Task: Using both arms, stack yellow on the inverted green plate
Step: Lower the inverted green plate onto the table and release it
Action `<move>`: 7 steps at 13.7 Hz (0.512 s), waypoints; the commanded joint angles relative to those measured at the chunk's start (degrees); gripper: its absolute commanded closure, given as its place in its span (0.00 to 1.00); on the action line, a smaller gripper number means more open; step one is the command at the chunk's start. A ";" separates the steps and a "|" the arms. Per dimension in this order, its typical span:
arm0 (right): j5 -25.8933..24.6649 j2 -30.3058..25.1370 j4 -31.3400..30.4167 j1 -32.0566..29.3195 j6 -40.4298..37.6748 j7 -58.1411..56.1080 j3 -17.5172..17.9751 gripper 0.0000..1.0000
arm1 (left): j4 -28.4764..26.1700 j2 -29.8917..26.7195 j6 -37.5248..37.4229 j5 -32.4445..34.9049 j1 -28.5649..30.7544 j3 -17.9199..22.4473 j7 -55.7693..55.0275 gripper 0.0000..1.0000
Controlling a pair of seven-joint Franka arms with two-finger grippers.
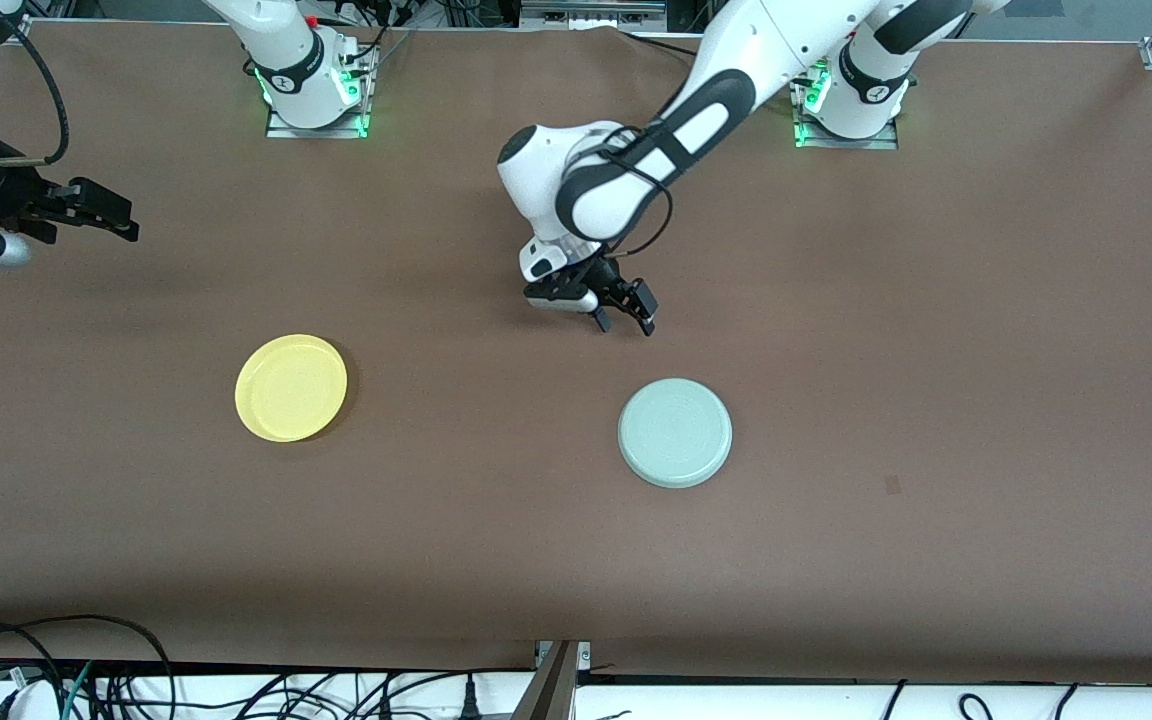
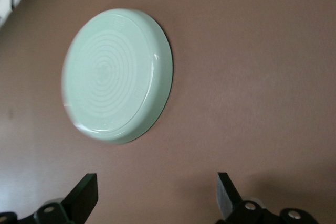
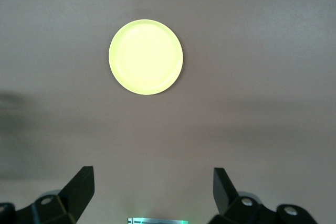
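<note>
Pale mint-green round plastic plate (image 1: 675, 432) lies upside down, ringed underside up, on the brown worktop (image 1: 936, 300) toward the left arm's end. The left gripper (image 1: 626, 310) hovers just beside it w/ fingers spread, empty. Bright yellow round plastic plate (image 1: 291, 387) sits rim-up, well apart, toward the right arm's end — the right gripper (image 1: 101, 212), fingers spread, hangs at the worktop's edge. Plates are round — no long axis.

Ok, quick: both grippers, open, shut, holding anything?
Left gripper: open, empty, over bare table near the inverted round mint-green plate.
Right gripper: open, empty, waiting.
</note>
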 commanded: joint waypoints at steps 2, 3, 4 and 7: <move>0.34 0.72 1.20 -0.53 -0.62 0.24 0.21 0.00 | 0.44 -4.93 3.25 -10.10 4.93 -0.55 -0.27 0.00; 0.34 0.72 1.20 -0.62 -0.35 0.24 -0.05 0.00 | 0.35 -6.51 4.82 -13.09 6.86 -0.55 0.34 0.00; 0.34 0.81 1.28 -0.71 -0.26 0.24 -0.75 0.00 | 0.26 -7.22 5.45 -14.94 9.14 -0.55 0.96 0.00; 0.52 1.34 1.28 -0.80 0.61 0.33 -1.37 0.00 | 0.35 -9.94 7.64 -23.98 16.61 -0.55 5.34 0.00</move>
